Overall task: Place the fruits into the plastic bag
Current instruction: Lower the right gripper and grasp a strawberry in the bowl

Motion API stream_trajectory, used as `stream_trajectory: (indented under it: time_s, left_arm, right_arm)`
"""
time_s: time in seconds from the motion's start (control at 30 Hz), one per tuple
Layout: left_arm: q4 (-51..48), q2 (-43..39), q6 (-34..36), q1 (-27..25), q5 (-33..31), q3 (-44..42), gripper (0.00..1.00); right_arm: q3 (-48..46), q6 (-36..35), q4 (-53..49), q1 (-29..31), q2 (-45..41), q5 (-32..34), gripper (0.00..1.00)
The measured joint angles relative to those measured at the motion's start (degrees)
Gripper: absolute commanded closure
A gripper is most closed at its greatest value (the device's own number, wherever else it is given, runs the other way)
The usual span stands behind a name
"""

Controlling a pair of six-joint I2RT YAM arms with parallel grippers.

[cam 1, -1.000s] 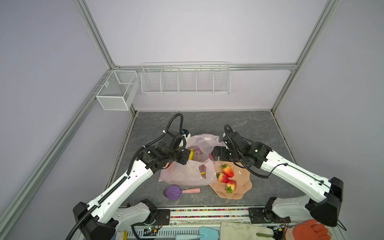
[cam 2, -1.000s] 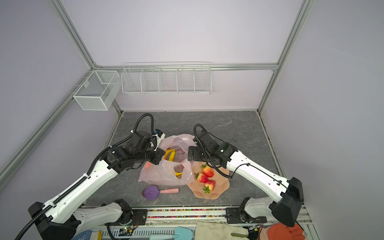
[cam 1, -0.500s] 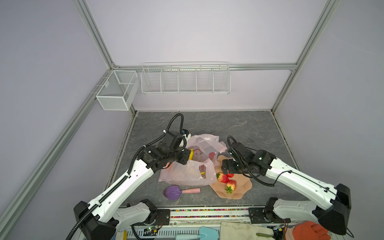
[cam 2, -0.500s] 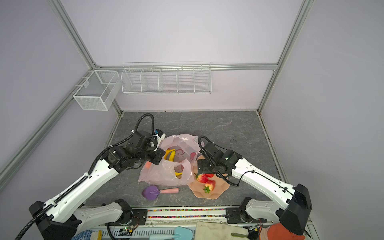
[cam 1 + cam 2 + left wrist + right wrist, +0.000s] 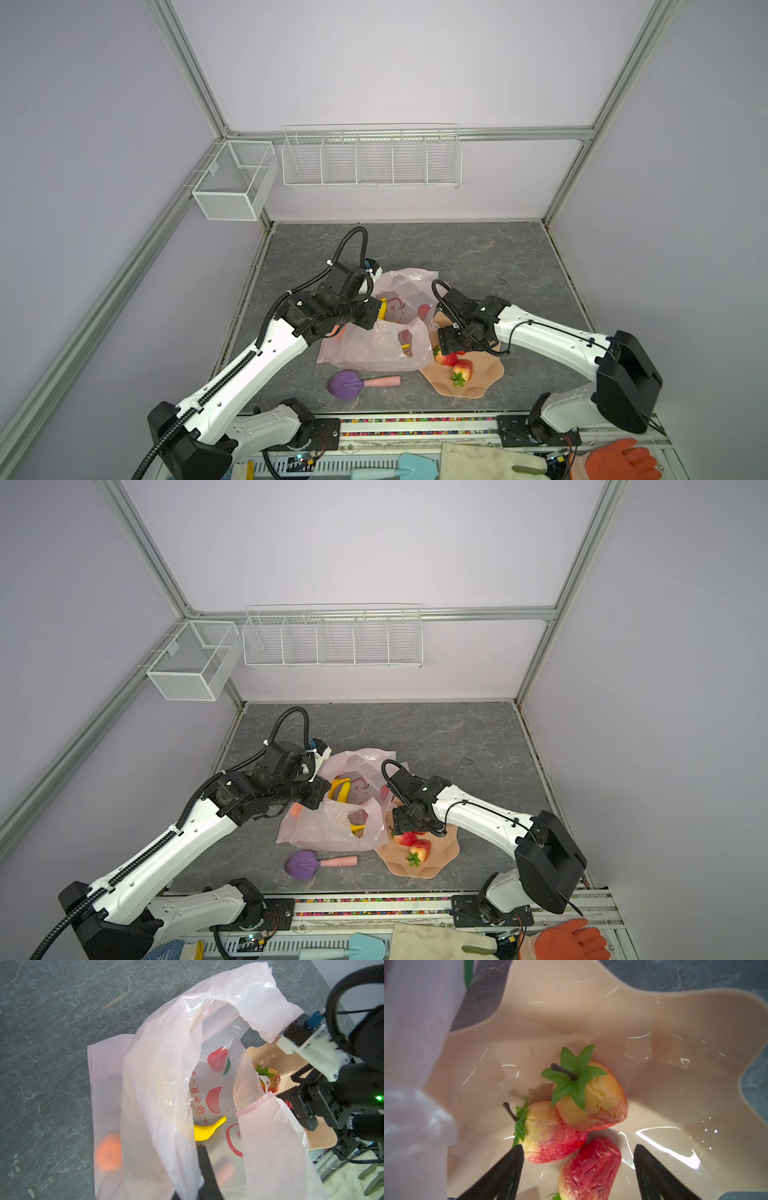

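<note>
A grey, stone-patterned bench (image 5: 478,257) carries everything. Near its middle the pale pink plastic bag (image 5: 374,345) sits crumpled, its mouth lifted and gaping, red fruit prints showing on the inner wall. Touching the bag on the right arm's side is a peach wavy-edged bowl (image 5: 478,382), with one bag handle drooping over its rim. The left end effector (image 5: 374,312) is pinched tight on the bag's upper edge, the film draped across its black finger (image 5: 205,1167), and holds the mouth open. The right end effector (image 5: 577,1146) hangs low inside the bowl, jaws spread wide and gripping nothing; the reddest strawberry lies between its tips, and one tip is right against a paler strawberry beside it. A purple scoop (image 5: 345,384) with a pink handle lies flat on the bench just in front of the bag. Three strawberries (image 5: 591,1097) huddle together in the bowl. Inside the bag rests a yellow banana (image 5: 207,1129), and an orange (image 5: 108,1152) shows dimly through the film.
</note>
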Motion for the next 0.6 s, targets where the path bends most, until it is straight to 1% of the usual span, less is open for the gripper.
stream_trajectory:
  time_s: [0.2, 0.6]
  left_arm:
    - [-0.6, 0.0, 0.0, 0.0, 0.0, 0.0, 1.00]
    - [-0.9, 0.0, 0.0, 0.0, 0.0, 0.1, 1.00]
  right_arm:
    - [1.5, -2.4, 0.2, -0.8, 4.0, 1.4, 0.18]
    - [1.9, -3.8, 1.4, -1.8, 7.1, 2.3, 0.23]
